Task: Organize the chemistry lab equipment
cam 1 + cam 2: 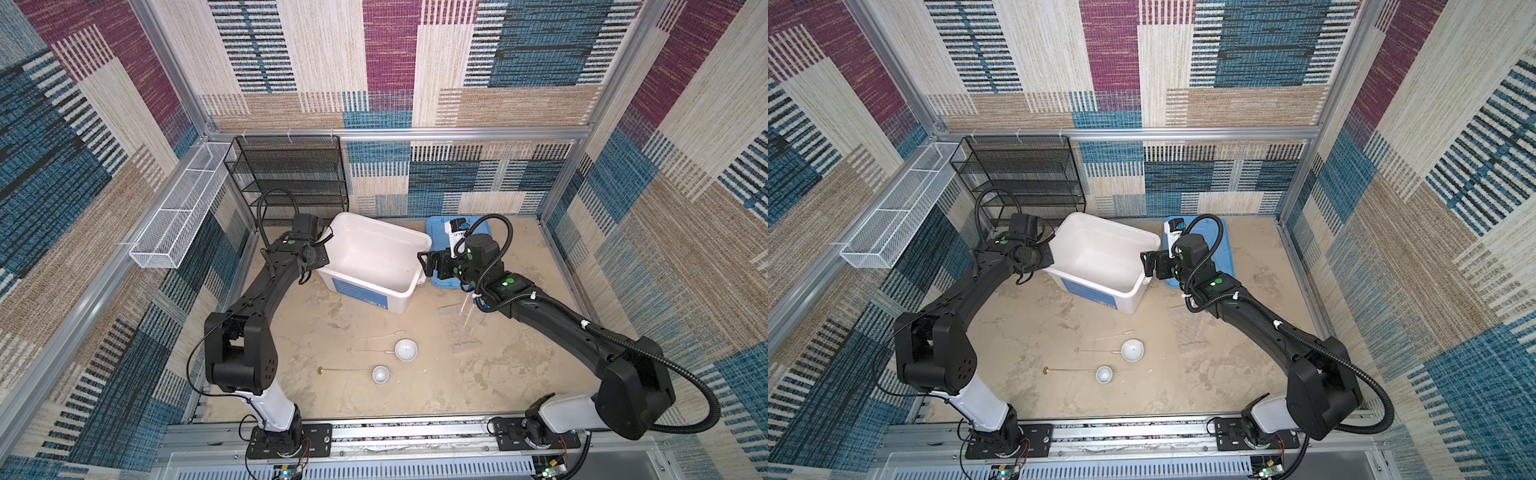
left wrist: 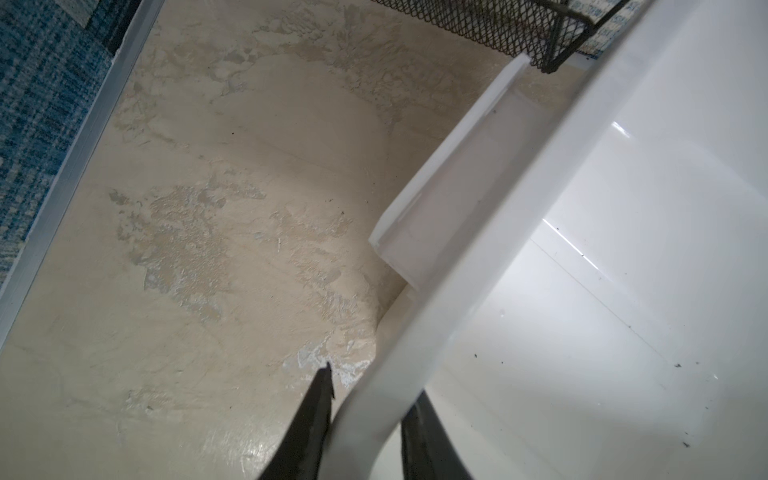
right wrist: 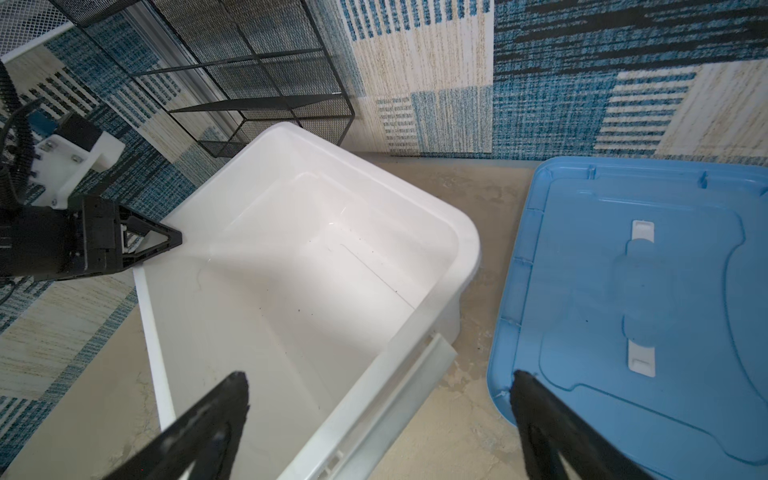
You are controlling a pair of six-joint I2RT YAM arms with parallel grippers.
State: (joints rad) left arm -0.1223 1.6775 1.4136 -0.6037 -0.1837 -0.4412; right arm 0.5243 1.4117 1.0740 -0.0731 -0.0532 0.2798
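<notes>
**Top views.** Sorting has hardly begun, in my judgement. The white bin (image 1: 386, 226) stands open and empty at the back of the worktop (image 1: 332, 324), and its blue lid (image 1: 440, 283) lies flat beside it. All the equipment I can see lies loose on the worktop:
- the larger white bowl (image 1: 405, 349)
- the smaller white bowl (image 1: 380, 374)
- the brass-tipped rod (image 1: 345, 369), beside the smaller bowl
- thin pipettes (image 1: 384, 336), near the larger bowl
- the clear rack (image 1: 461, 328) and blue-capped tubes, partly under the right forearm

Nothing shows on the black mesh shelf (image 1: 291, 174).

**Left wrist.** The left gripper (image 2: 370, 386) pinches the bin's rim, one finger outside the wall and one inside.

**Right wrist.** The right gripper (image 3: 380, 378) is spread wide and holds nothing. It hangs over the bin's near rim, by the lid. This view confirms the bin holds only specks of dirt.

**Hard to make out.**
- The blue-capped tubes show only partly, by the rack under the right arm.
- The rack is transparent, so its contents cannot be read.
- The pipettes are faint and I cannot count them.
- The right arm covers part of the lid.
</notes>
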